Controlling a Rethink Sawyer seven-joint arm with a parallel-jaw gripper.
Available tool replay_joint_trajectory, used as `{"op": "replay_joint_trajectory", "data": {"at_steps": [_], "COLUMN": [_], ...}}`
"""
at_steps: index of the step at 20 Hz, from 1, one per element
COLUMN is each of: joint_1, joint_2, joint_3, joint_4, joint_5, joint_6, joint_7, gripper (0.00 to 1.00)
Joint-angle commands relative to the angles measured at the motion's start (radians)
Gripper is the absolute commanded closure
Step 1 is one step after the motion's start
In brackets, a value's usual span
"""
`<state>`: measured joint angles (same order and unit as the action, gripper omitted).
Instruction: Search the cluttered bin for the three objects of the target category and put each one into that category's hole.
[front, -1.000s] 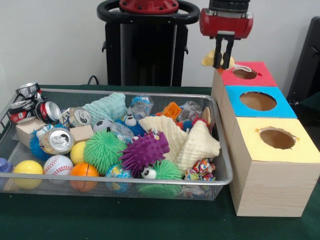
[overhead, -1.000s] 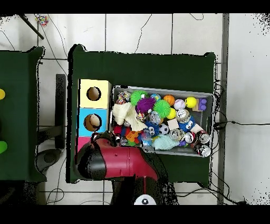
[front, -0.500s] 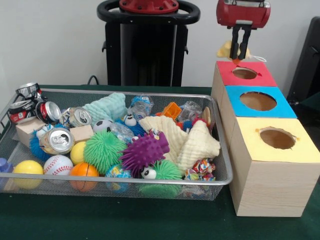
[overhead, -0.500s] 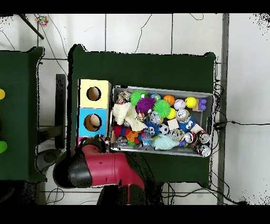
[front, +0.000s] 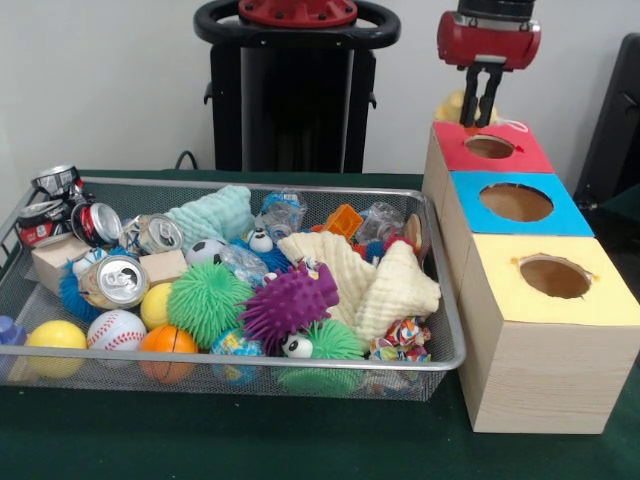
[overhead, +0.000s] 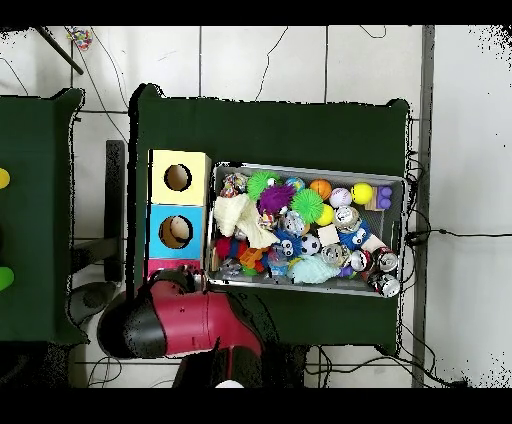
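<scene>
Nearest the front camera, I am seeing a wire mesh bin (front: 440, 310) on the dark green table (front: 200, 440), crowded with clutter. Along its near edge are lying a yellow ball (front: 55, 338), a baseball (front: 116, 329), an orange ball (front: 168, 342), a green spiky ball (front: 207, 300) and a purple spiky toy (front: 288, 303). Cream cloths (front: 385, 285) are piled toward the right of the bin, and crushed drink cans (front: 112, 280) are lying at the left.

Right of the bin a row of three wooden boxes is running away from the camera: the yellow box (front: 548, 290) nearest, then the blue box (front: 516, 203), then the red box (front: 489, 148) farthest, each with a round hole in its top.

Above the red box I am holding the gripper (front: 479, 103). Its two dark fingers are pinched together on a pale yellow soft object (front: 450, 107), which is showing behind and just left of them, above the far left edge of the red box. What the object is exactly, I cannot tell.

Over the last second the gripper has been travelling rightward from the box's left corner, rising and then dipping a little, and is now nearly above the red hole. I am judging this as the delivery stage for one target item: it needs centring over the hole before I let go, or it may catch on the rim.

In the overhead view the arm (overhead: 190, 320) is covering the red box.
</scene>
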<state>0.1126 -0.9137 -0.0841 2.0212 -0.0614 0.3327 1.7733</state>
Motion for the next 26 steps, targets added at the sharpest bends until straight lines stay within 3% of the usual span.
{"op": "replay_joint_trajectory", "data": {"at_steps": [1, 4, 7, 10, 18, 26], "joint_1": [-0.077, -0.114, -0.095, -0.086, 0.025, 0.137], "joint_2": [0.069, 0.064, 0.066, 0.042, -0.041, -0.084], "joint_3": [0.065, 0.055, -0.006, -0.017, -0.055, -0.095], "joint_4": [0.063, 0.081, 0.069, 0.080, 0.145, 0.138], "joint_5": [-0.042, -0.064, -0.082, -0.089, -0.074, -0.031], "joint_6": [-0.090, -0.103, -0.102, -0.089, -0.055, 0.021], "joint_7": [0.098, 0.080, 0.098, 0.105, 0.168, 0.201], "gripper": [1.00, 1.00, 1.00, 1.00, 1.00, 1.00]}}
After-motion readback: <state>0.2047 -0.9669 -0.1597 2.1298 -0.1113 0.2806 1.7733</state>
